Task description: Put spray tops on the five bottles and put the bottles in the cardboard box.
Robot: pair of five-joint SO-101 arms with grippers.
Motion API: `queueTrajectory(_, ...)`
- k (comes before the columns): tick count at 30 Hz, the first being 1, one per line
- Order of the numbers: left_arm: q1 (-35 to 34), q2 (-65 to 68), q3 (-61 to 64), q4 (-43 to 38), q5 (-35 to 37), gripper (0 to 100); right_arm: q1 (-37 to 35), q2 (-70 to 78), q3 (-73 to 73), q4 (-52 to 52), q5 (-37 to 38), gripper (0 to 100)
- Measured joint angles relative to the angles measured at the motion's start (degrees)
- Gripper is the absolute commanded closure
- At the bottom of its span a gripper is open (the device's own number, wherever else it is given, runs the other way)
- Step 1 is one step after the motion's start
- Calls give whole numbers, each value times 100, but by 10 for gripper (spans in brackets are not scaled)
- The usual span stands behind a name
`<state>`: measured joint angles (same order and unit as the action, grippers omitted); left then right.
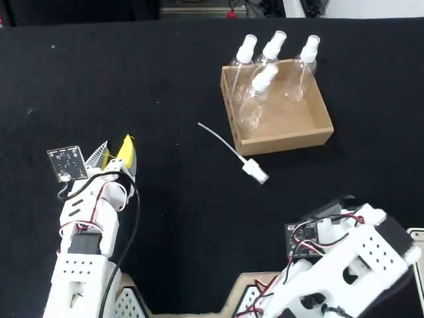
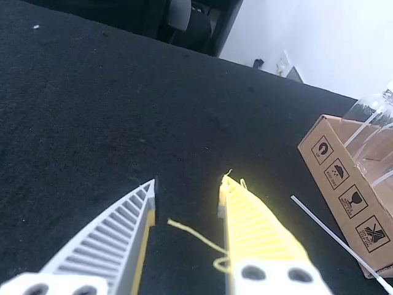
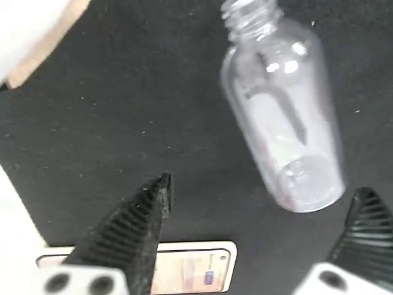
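Bottle [image 3: 282, 117], uncapped, is seen lying at upper right of the right wrist view, just ahead of the right gripper [image 3: 264, 187], whose jaws are spread. It is judged light, slick and crushable, best taken across mid-body. The spray top [image 1: 255, 171] is laid mid-frame below the box [image 1: 281, 142], its tube thin and bendy. The left gripper [image 1: 116, 140], lower left, is likewise spread.

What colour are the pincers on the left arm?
Left gripper: one finger yellow, one light grey. Clearest in the left wrist view.
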<state>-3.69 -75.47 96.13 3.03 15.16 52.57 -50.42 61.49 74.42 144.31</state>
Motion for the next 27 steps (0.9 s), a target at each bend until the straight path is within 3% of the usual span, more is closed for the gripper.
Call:
queueTrajectory(14,0,0,0,0,0,830,-334,-9,1723,-1881,-88,619)
queueTrajectory(18,0,0,0,0,0,830,-334,-9,1820,-2084,-114,802)
queueTrajectory(22,0,0,0,0,0,830,-475,-9,1820,-2092,-738,992)
queueTrajectory(27,0,0,0,0,0,830,-791,-9,1767,-2092,-2330,975)
